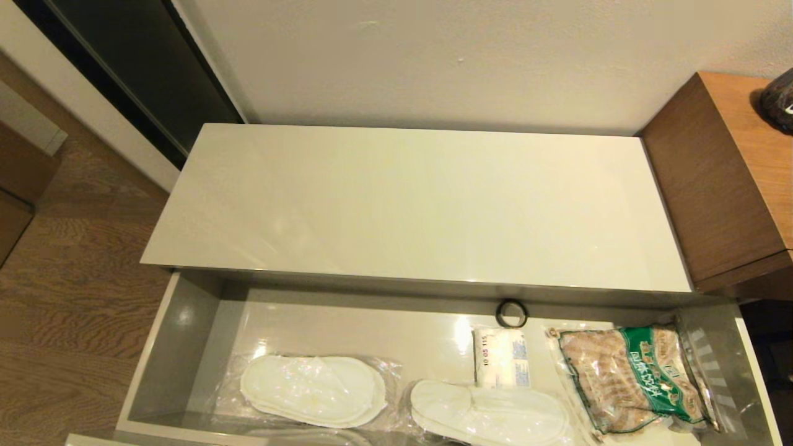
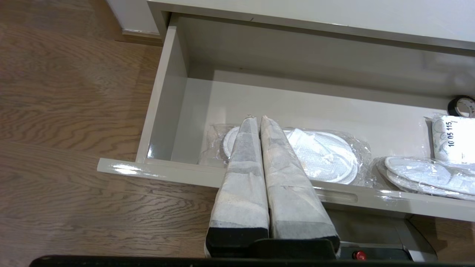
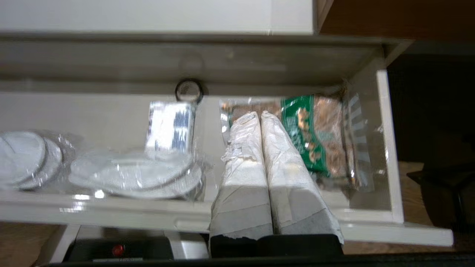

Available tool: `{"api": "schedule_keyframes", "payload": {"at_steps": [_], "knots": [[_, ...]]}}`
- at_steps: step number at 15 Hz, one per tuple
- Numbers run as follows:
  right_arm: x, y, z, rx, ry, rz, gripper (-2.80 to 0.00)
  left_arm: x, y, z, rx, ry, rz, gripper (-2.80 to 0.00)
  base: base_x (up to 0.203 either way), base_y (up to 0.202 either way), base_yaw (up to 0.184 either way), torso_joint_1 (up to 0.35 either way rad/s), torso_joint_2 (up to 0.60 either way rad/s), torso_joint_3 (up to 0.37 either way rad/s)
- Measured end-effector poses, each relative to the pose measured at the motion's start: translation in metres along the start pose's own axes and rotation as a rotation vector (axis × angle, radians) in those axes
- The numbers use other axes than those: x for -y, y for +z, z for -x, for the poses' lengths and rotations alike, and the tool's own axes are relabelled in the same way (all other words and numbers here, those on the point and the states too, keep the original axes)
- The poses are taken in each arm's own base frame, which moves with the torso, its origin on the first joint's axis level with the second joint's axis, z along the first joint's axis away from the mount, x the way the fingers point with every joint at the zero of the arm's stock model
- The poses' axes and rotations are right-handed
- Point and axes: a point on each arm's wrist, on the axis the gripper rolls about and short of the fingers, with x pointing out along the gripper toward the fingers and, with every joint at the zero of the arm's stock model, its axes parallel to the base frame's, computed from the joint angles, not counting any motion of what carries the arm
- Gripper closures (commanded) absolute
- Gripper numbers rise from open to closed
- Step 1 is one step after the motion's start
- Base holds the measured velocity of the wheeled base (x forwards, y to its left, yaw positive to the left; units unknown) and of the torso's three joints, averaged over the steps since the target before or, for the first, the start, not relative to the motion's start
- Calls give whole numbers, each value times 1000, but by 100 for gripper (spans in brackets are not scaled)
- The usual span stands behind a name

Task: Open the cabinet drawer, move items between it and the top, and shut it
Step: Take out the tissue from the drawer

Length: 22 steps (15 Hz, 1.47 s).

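Note:
The cabinet drawer (image 1: 179, 347) stands pulled out below the bare glossy top (image 1: 415, 204). Inside lie two clear-wrapped pairs of white slippers, one at the left (image 1: 313, 390) and one nearer the middle (image 1: 489, 418), with the tissue pack (image 1: 500, 358) behind the second pair, white side with blue label up. My left gripper (image 2: 258, 119) is shut and empty, held above the drawer's front edge (image 2: 159, 171) over the left slippers (image 2: 326, 155). My right gripper (image 3: 258, 115) is shut and empty too, above the front edge near the snack bag (image 3: 315, 137). Neither gripper shows in the head view.
A green-labelled bag of brown snacks (image 1: 632, 375) fills the drawer's right end, and a small black ring (image 1: 512, 313) lies at the back. A taller brown wooden unit (image 1: 725, 186) adjoins the cabinet on the right. Wooden floor (image 1: 68, 297) lies to the left.

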Motion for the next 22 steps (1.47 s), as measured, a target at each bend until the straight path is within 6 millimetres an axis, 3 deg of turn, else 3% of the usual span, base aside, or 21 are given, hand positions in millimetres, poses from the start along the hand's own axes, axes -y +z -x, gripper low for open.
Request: {"api": "schedule_keyframes", "payload": {"at_steps": [4, 6, 9, 13, 22], "knots": [[1, 57, 32, 96, 13, -40, 0, 0, 0, 0, 0, 0, 0, 0, 0, 0, 0, 0, 0, 0], [1, 72, 50, 72, 20, -84, 0, 0, 0, 0, 0, 0, 0, 0, 0, 0, 0, 0, 0, 0], [1, 77, 65, 5, 23, -94, 0, 0, 0, 0, 0, 0, 0, 0, 0, 0, 0, 0, 0, 0], [2, 79, 71, -2, 21, -98, 0, 0, 0, 0, 0, 0, 0, 0, 0, 0, 0, 0, 0, 0], [-1, 112, 102, 165, 202, -115, 0, 0, 0, 0, 0, -1, 0, 0, 0, 0, 0, 0, 0, 0]]}}
